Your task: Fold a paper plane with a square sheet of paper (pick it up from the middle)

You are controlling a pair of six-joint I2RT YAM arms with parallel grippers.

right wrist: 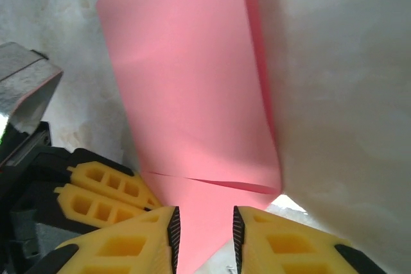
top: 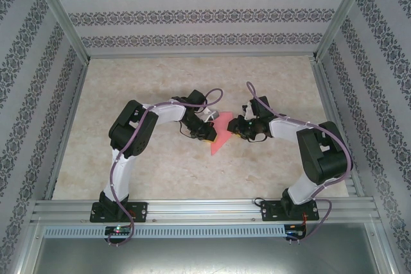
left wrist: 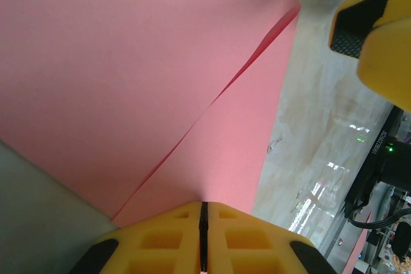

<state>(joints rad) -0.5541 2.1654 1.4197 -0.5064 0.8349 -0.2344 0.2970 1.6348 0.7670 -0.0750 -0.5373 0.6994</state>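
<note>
The salmon-pink sheet of paper (top: 221, 134) lies folded at the table's middle, with a pointed end toward the near edge. Overlapping flaps with a raised crease show on the paper (left wrist: 128, 62) in the left wrist view. My left gripper (left wrist: 203, 205) is shut, and the sheet's edge runs into its closed jaws; from above this gripper (top: 210, 131) sits at the paper's left side. My right gripper (right wrist: 205, 217) stands open just over the paper (right wrist: 192, 81), which shows in the gap between its jaws. From above, the right gripper (top: 236, 128) is at the paper's right side.
The marble-patterned table (top: 160, 81) is bounded by an aluminium frame and patterned walls. The two grippers nearly touch: a right fingertip (left wrist: 379, 30) shows in the left wrist view, and the left fingers (right wrist: 103, 190) in the right wrist view.
</note>
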